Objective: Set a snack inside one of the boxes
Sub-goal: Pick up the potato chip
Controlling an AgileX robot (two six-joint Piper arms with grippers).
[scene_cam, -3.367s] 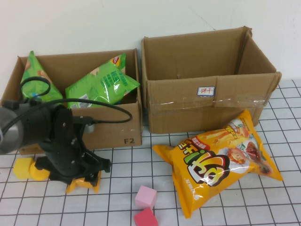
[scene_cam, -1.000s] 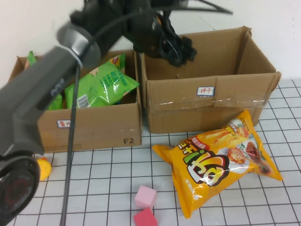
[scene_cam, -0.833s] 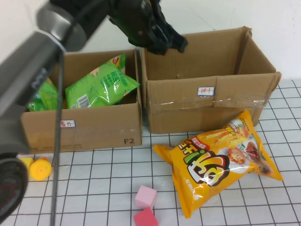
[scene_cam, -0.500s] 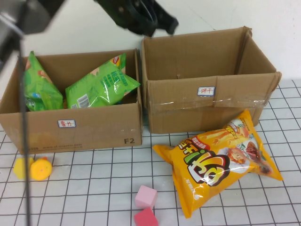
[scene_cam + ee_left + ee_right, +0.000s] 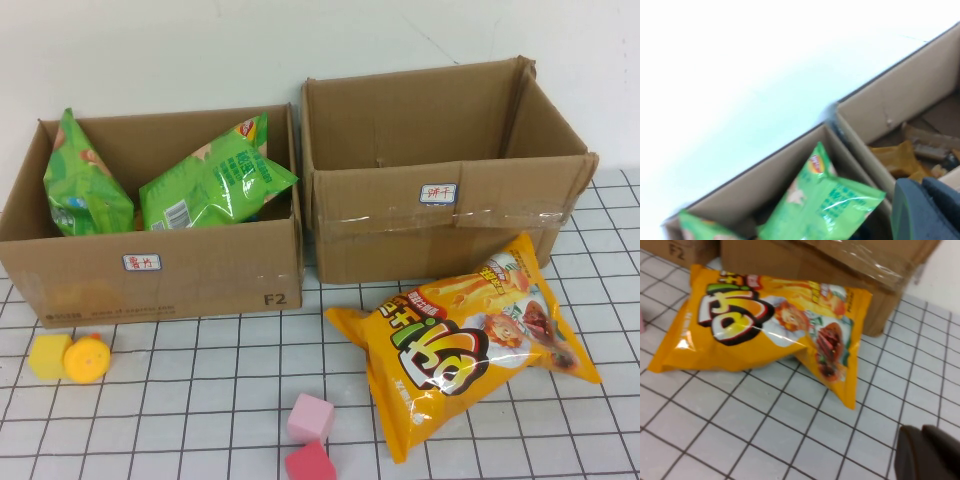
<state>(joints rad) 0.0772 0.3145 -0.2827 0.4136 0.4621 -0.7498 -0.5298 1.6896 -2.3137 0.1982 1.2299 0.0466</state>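
Orange snack bag (image 5: 465,343) before right box (image 5: 440,215); pink cubes (image 5: 309,418) beside; left gripper (image 5: 927,210), right gripper (image 5: 927,452) pressed together.

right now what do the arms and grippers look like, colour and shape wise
Little of them shows. The high view has no arm in frame. Each wrist view catches only a corner of its own gripper: the left gripper and the right gripper both appear as dark, rounded, matte black parts. No cables or markings are visible.
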